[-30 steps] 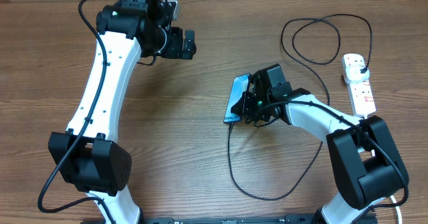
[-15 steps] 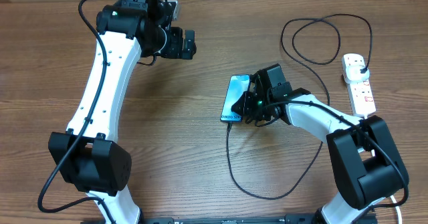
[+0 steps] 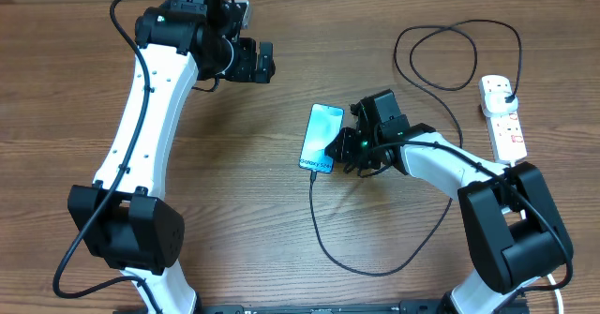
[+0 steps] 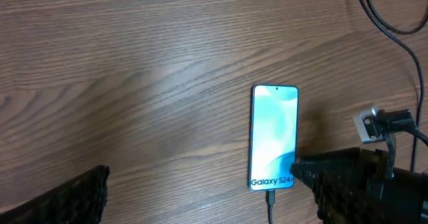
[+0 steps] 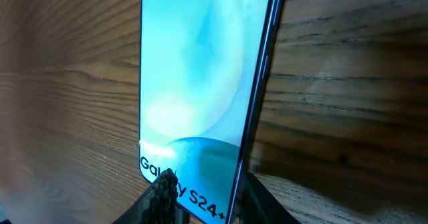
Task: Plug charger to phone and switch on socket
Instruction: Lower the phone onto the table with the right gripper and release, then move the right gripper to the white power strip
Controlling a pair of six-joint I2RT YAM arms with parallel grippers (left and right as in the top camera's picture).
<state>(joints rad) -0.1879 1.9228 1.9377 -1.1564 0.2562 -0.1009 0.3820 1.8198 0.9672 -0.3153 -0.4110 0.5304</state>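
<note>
The phone [image 3: 319, 136] lies flat on the wooden table with its blue screen up, and it also shows in the left wrist view [image 4: 274, 134]. The charger [image 3: 323, 244], a thin black cable, is plugged into the phone's bottom edge [image 4: 271, 200]. My right gripper [image 3: 345, 148] sits at the phone's lower right corner. Its jaws are open and loosely straddle the phone's edge [image 5: 257, 83]; one fingertip [image 5: 164, 187] reaches over the screen. The socket [image 3: 504, 122] lies at the far right with a black plug [image 3: 507, 94] in it. My left gripper [image 3: 265, 63] hovers open at the back left, holding nothing.
The black cable makes a loop [image 3: 375, 269] in front of the phone and another loop [image 3: 459, 56] at the back right near the socket. My left arm [image 3: 141, 136] stretches along the left side of the table.
The phone has come out leftward from under my right gripper and settled flat. The right jaws have widened. The cable end followed the phone. The left arm has not moved.
</note>
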